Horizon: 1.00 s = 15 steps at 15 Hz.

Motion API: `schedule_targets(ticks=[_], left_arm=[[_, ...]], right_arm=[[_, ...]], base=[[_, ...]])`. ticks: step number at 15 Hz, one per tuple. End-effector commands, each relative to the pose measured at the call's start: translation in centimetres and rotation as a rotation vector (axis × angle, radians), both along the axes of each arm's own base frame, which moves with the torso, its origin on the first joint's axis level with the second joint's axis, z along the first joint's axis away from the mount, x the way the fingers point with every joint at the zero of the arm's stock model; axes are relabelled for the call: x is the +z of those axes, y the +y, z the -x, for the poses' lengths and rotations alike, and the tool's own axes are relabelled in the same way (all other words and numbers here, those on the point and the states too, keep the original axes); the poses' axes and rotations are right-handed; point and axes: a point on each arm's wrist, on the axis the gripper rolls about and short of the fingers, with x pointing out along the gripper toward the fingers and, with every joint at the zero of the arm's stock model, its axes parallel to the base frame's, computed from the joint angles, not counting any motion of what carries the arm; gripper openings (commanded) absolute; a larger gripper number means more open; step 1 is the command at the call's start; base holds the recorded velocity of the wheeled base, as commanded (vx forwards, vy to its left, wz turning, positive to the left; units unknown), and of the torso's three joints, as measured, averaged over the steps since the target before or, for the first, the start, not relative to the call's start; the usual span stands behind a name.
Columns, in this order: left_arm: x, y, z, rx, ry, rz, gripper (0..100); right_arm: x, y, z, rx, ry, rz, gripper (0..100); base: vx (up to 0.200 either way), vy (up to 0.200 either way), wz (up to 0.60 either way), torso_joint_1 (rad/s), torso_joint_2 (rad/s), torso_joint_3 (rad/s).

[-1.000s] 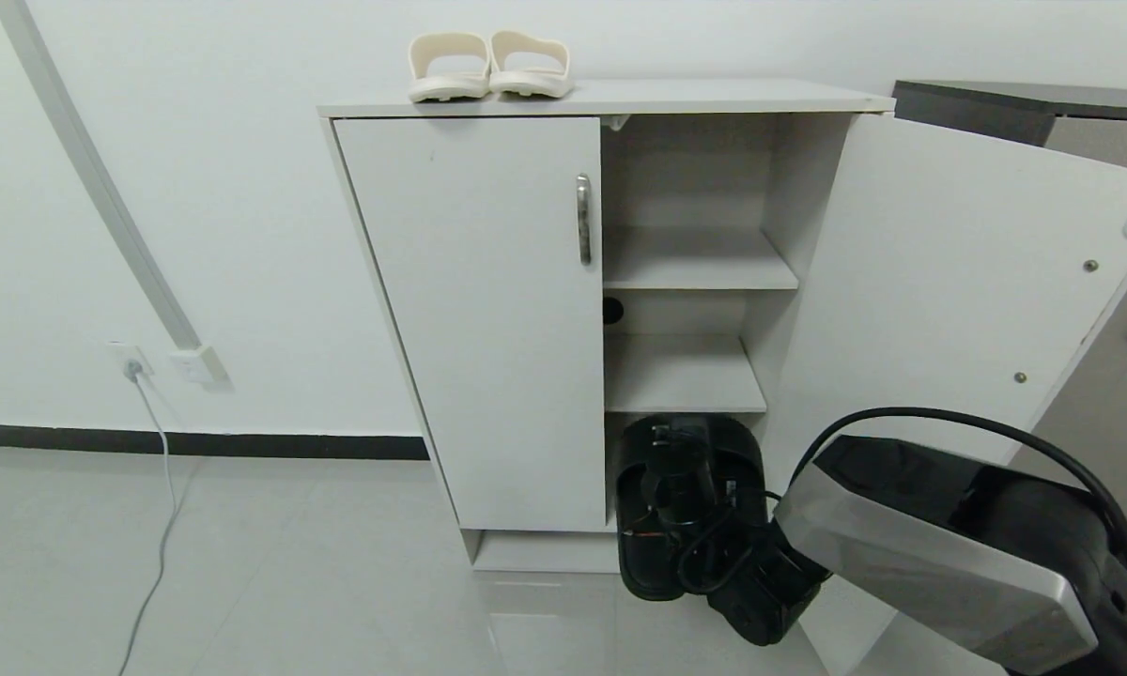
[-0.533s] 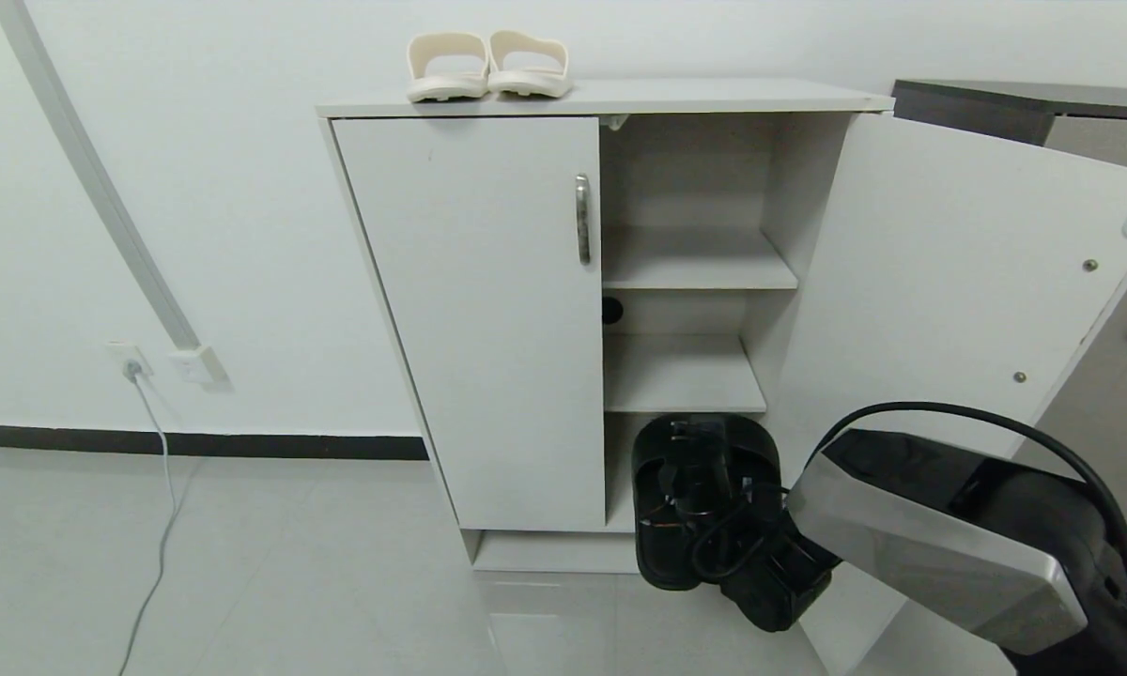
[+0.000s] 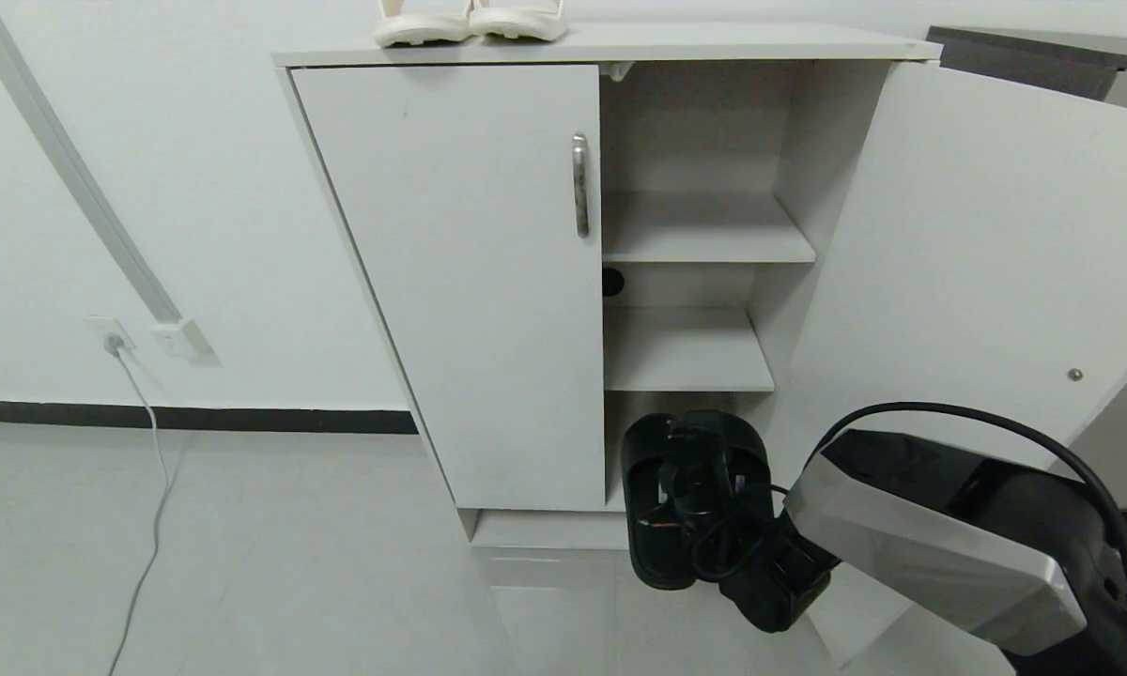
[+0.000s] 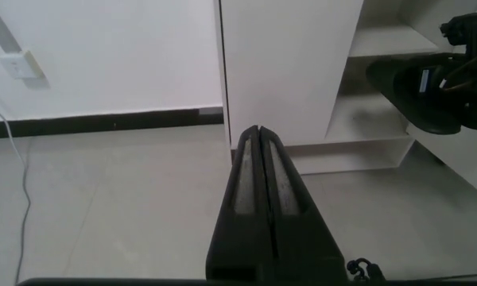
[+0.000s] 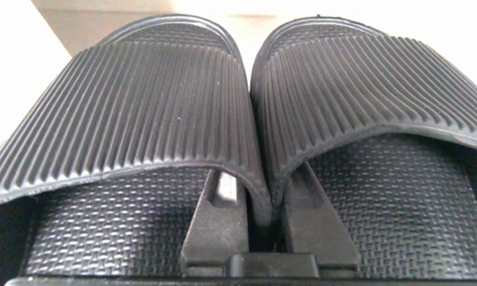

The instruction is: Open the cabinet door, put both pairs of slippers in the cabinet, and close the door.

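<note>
Wall: plain white, evenly lit.
Trunking: grey strip running diagonally down the wall to a small white box.
Socket: beside the box, its grey cable trailing to the floor.
Skirting: black band.
Floor: pale glossy tiles.
Far right: dark-topped unit, possibly a cupboard.

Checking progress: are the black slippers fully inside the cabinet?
Not yet: the black slippers, clamped in the right gripper, are still in front of the bottom compartment.
</note>
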Motion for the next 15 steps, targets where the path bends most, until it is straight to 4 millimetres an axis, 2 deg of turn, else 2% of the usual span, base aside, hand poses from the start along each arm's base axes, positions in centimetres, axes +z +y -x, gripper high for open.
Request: schedule_targets(ticks=[1,6,11,15], left_arm=[[0.0,0.0,0.0,0.000,0.006,0.000,0],[0.0,0.0,0.0,0.000,-0.002,0.000,0],[0.0,0.0,0.0,0.000,-0.002,0.002,0],[0.0,0.0,0.0,0.001,-0.002,0.005,0]], right_arm=[[0.1,0.0,0.2,0.020,-0.003,-0.009,0],[0.5,0.0,0.7,0.083,-0.059,-0.054,0],[4.1,-0.5,1.2,0.094,-0.200,-0.008,0],[5.1,-0.8,1.1,0.071,-0.171,0.009,0]], base=[[0.000,0.000,0.00,0.002,0.00,-0.193],[0.000,0.000,0.00,0.003,0.00,-0.125],[0.000,0.000,0.00,0.000,0.00,0.000],[0.000,0.000,0.00,0.000,0.00,0.000]])
